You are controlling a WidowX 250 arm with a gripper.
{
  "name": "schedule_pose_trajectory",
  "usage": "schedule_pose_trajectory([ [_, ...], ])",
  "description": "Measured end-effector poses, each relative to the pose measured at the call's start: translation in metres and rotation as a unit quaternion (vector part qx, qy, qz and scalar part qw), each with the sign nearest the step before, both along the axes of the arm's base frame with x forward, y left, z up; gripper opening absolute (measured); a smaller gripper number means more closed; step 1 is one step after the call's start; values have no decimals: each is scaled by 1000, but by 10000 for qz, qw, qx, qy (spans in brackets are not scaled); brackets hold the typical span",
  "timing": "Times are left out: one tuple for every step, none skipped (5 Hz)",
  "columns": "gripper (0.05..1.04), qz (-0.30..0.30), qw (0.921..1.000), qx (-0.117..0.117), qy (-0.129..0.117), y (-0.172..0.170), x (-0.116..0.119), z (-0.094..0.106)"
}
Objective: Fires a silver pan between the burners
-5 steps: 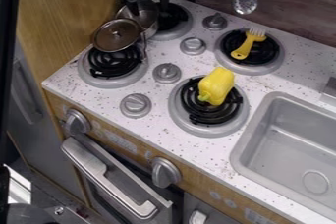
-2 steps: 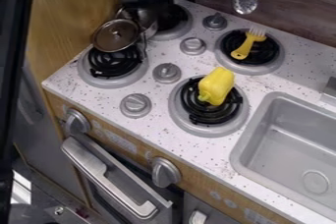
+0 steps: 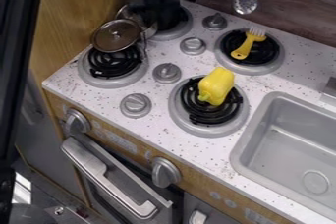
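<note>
I have dipped a little lower and toward the right of the view, my gripper [image 3: 156,15] now over the silver pan [image 3: 152,31] at the rear burner [image 3: 173,35] near the wooden wall [image 3: 69,16], though I cannot tell how far open it is or whether it holds anything. The pan and its tilted lid [image 3: 116,35] have not visibly shifted, the lid reaching over the front burner [image 3: 115,66], so the placing between burners is still to be done
</note>
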State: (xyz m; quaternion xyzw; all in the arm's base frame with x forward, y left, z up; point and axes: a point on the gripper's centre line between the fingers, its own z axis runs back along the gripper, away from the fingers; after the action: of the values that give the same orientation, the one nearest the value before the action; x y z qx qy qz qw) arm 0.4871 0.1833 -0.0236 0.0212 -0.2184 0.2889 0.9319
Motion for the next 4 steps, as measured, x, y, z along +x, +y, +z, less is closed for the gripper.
schedule_pose_trajectory([
  [157, -210, 9996, 104, -138, -3, 3, -3],
  [78, -369, 9986, 140, -354, -11, 6, 4],
  [67, -720, 9951, 186, -644, -27, 8, 16],
  [67, -1157, 9894, 171, -857, -54, 8, 32],
])
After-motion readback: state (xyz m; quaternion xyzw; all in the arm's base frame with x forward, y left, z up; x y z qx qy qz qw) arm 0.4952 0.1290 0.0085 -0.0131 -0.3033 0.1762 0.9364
